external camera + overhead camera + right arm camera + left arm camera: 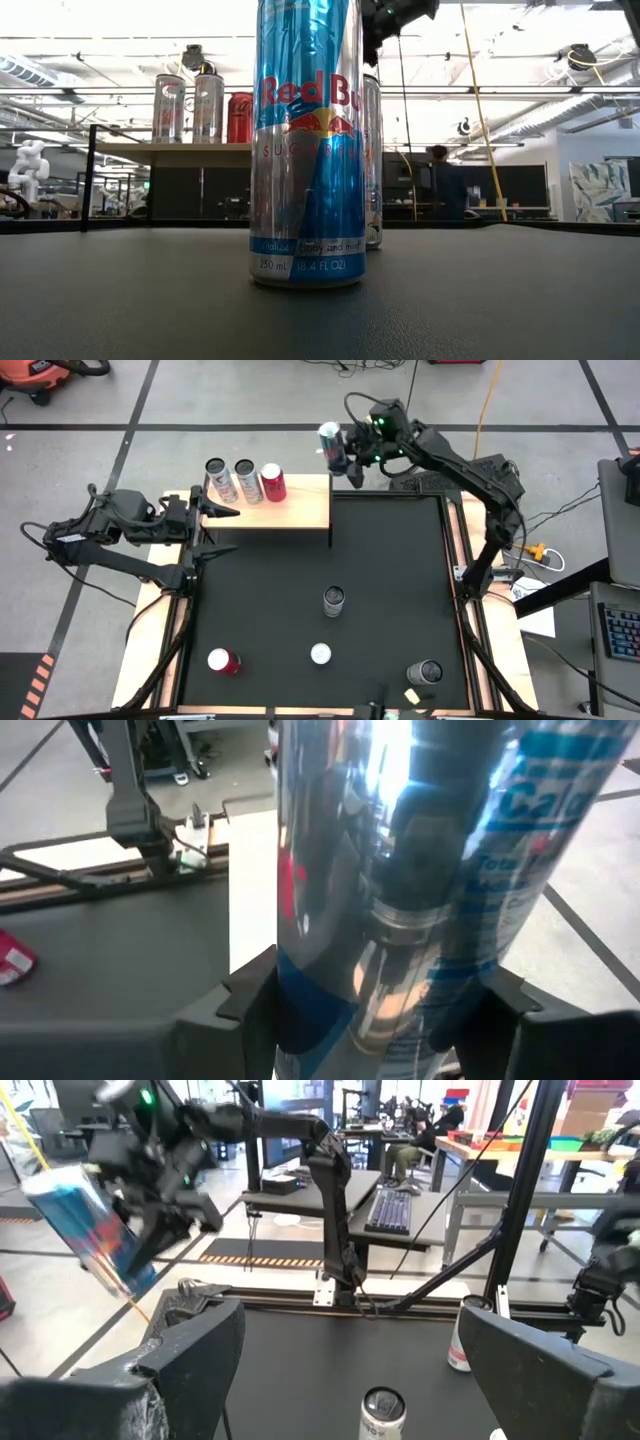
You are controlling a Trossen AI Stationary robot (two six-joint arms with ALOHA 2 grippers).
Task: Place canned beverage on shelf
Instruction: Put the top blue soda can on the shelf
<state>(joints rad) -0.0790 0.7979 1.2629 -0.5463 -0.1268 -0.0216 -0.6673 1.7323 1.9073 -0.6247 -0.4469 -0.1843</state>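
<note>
Left arm: we find it at the table's left edge, its left gripper [222, 530] beside the left end of the shelf, fingers spread apart and holding nothing.
Shelf: we note the shelf [305, 508], a light wooden top on thin dark legs, along the far edge of the black mat [390, 590].
Cans on shelf: we count three upright at its left end, a silver can [218, 479], a second silver can [246, 480] and a red can [272, 482], side by side in a row.
Free shelf space: we see the right half of the wooden top bare.
Held can: we record a blue and silver can [333, 447] tilted in the air, just past the shelf's far right corner and not over the mat.
Right arm: we find it reaching from the table's right side toward the far edge; its right gripper [354, 452] is clamped on that blue and silver can, a finger on either side in the right wrist view.
Cans on mat: we count four standing, a white-topped red can [223, 661] near left, a silver can with a dark top [333, 601] at centre, a white-topped can [320, 654] in front of it, and a dark can [424, 674] near right.
</note>
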